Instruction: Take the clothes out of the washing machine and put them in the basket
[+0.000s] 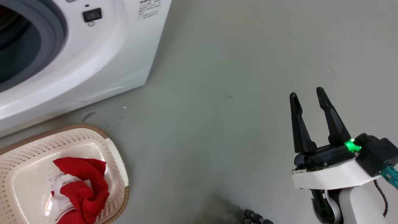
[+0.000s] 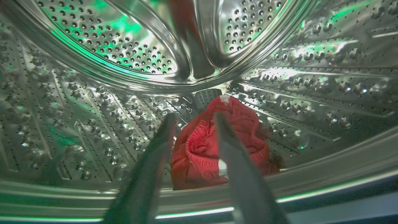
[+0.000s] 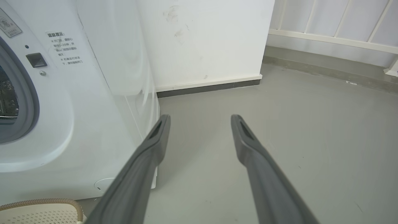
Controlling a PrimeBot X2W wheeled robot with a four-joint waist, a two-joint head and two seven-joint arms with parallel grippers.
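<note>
Red garment [image 2: 199, 147] low in the steel drum [image 2: 93, 124], just beyond the parted, empty left gripper [image 2: 194, 116].

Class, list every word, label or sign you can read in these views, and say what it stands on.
"温馨提示:", seemingly, heading the sticker on the washing machine; lines beneath too small.
The corner sticker: too small.
White print on the clothes in the basket: blurred.
</note>
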